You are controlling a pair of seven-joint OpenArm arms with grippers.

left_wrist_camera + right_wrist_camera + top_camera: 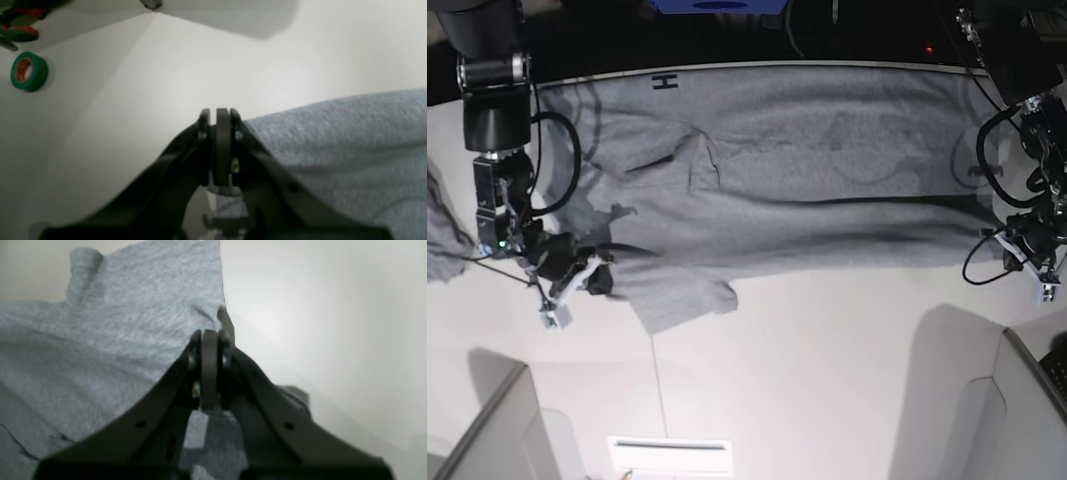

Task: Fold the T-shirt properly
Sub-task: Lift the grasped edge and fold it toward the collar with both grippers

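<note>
While both arms reach in at opposite ends of the T-shirt, the garment lies spread wide across the far side of the table, seemingly stretched for a lengthwise fold. On its own side, the right claw is clamped on the cloth's edge near a sleeve. Opposite it, the left claw has its jaws pressed together at the hem, grey fabric bunched beneath them.
</note>
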